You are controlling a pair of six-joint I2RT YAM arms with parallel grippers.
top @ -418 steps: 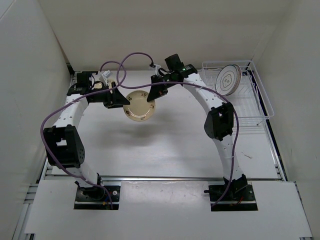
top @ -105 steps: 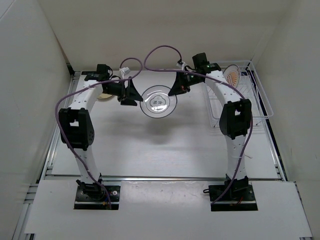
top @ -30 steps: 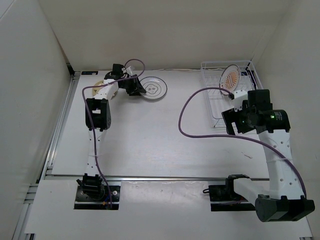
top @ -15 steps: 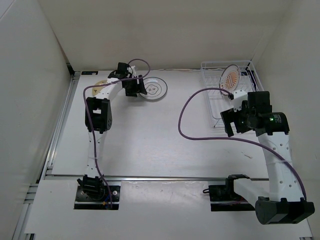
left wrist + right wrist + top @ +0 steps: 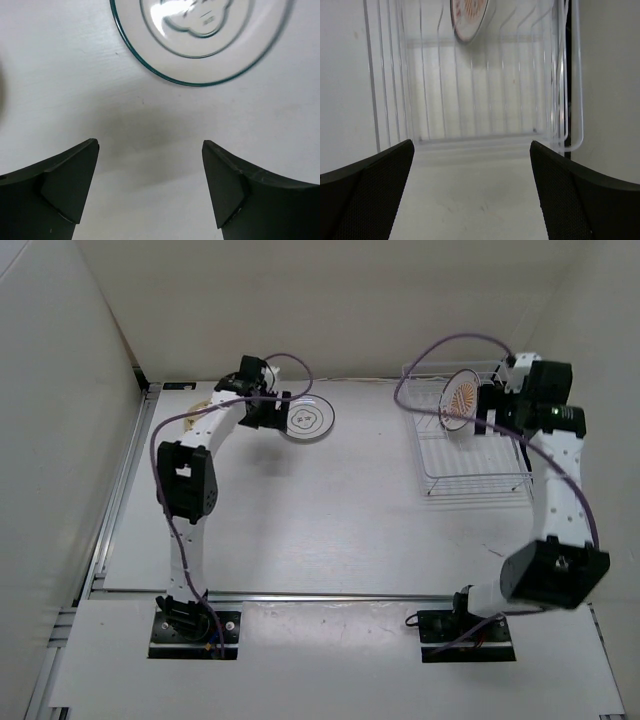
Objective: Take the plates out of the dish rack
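Observation:
The white plate with dark rings (image 5: pixel 308 418) lies flat on the table at the back left, and its rim (image 5: pixel 200 82) fills the top of the left wrist view. My left gripper (image 5: pixel 272 414) (image 5: pixel 150 150) stands open just left of it, with bare table between the fingers. A sliver of the cream plate (image 5: pixel 201 404) shows behind the left arm. The sunburst plate (image 5: pixel 460 400) (image 5: pixel 470 17) stands on edge in the dish rack (image 5: pixel 478 483) (image 5: pixel 485 140). My right gripper (image 5: pixel 487 412) (image 5: pixel 471 150) is open and empty, close beside that plate's right side.
White enclosure walls close in on the left, back and right; the rack sits tight against the right wall (image 5: pixel 590 440). Purple cables loop above both arms (image 5: pixel 450 345). A metal rail (image 5: pixel 330 595) runs along the near edge.
My left gripper opened and let go of the ringed plate, which now rests on the table. The right arm swung from the rack's near edge up to its far end, beside the sunburst plate.

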